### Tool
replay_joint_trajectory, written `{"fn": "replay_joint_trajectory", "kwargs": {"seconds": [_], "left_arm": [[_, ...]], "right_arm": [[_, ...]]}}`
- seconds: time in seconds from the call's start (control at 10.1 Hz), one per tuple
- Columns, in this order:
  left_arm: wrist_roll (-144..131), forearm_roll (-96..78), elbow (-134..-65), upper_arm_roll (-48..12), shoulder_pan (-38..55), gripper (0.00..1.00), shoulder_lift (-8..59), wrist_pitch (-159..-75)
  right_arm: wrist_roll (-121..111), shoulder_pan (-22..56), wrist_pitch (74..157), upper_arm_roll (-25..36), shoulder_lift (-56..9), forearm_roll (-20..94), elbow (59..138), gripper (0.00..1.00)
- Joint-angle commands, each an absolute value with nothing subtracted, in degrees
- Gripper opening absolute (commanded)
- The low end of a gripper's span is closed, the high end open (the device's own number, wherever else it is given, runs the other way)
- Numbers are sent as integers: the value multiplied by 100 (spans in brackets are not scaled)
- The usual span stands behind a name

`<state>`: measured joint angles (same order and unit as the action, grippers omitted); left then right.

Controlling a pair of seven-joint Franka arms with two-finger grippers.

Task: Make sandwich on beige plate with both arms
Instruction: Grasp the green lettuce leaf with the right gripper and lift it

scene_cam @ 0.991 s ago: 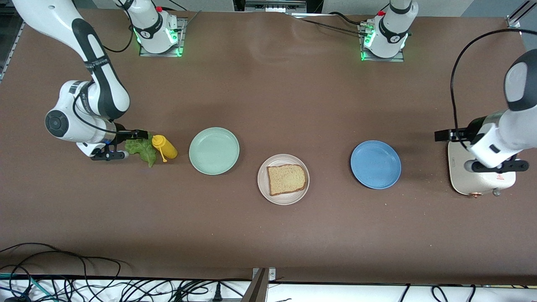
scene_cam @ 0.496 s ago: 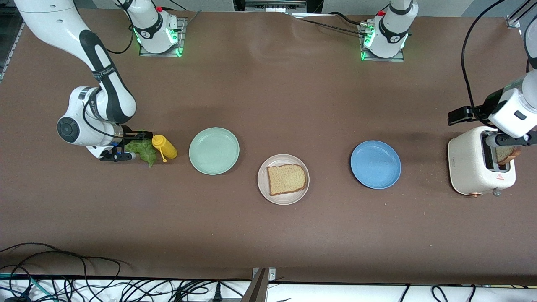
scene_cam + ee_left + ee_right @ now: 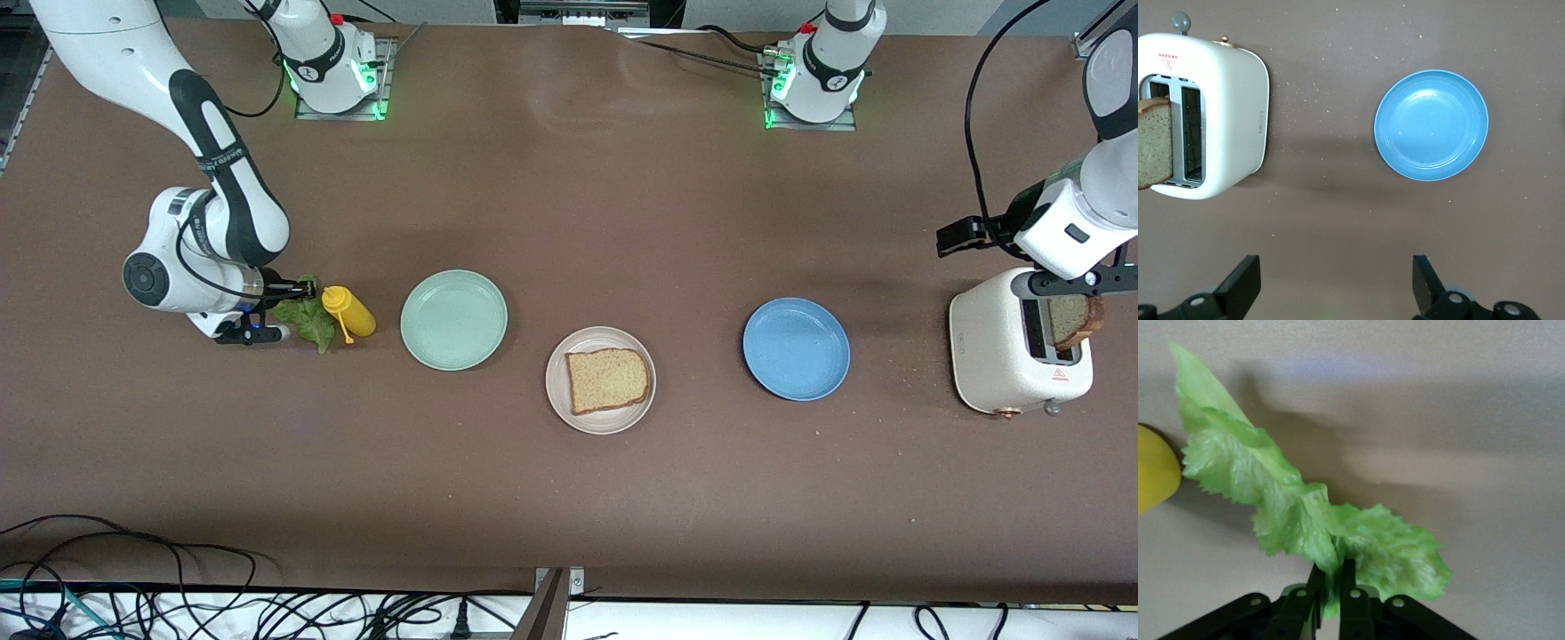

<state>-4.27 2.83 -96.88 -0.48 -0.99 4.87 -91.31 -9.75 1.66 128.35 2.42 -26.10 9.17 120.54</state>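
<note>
Down at the right arm's end of the brown table (image 3: 569,498), the right gripper (image 3: 1331,587) has its black jaws pinched nearly together on the edge of the ruffled green lettuce leaf (image 3: 1305,513), and in the front view that leaf (image 3: 307,316) sits just beside the yellow squeeze bottle (image 3: 351,311), which lies on its side. Toward the middle comes the round mint-green plate (image 3: 453,320), then, nearer the front camera, the round pale beige plate (image 3: 558,396) with one square slice of brown wholegrain bread (image 3: 606,380) lying flat on it. Between that plate and the left arm's end lies the round blue plate (image 3: 796,348), bare. At the left arm's end stands the cream-white toaster (image 3: 996,356), and a second slice of brown bread (image 3: 1074,318) pokes up out of its slot. The left gripper (image 3: 1335,287) hangs in the air with its jaws spread wide and nothing between them; from its wrist camera you look down on bare table between the toaster (image 3: 1231,113) and the blue plate (image 3: 1431,125), with that toaster slice (image 3: 1155,143) at the edge of the view.
</note>
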Motion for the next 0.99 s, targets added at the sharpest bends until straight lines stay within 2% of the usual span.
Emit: {"fn": "replay_joint_trajectory", "kwargs": {"seconds": [0.0,0.1,0.4,0.5,0.69,0.89], "left_arm": [[-492,475,-10219,26,0,100,176,-9255],[-492,475,-10404,26,35,100,176,-9272],[-483,370,-10397,18,141,100,71,-9675],[-492,387,-10415,18,149,100,62,-9799],[-466,404,-10354,18,97,100,-122,-9739],[-457,387,-10109,-9,149,100,-106,-9520]], "right_arm": [[-1142,167,12116,237,-2707,1037,11472,1],[-1134,167,11624,246,-2664,1011,11139,1],[-1134,150,10322,290,-2602,713,10067,1],[-1055,149,9909,299,-2549,703,9750,5],[-1020,132,9118,413,-2374,729,9135,5],[-1002,141,8677,361,-2294,817,8729,5]]}}
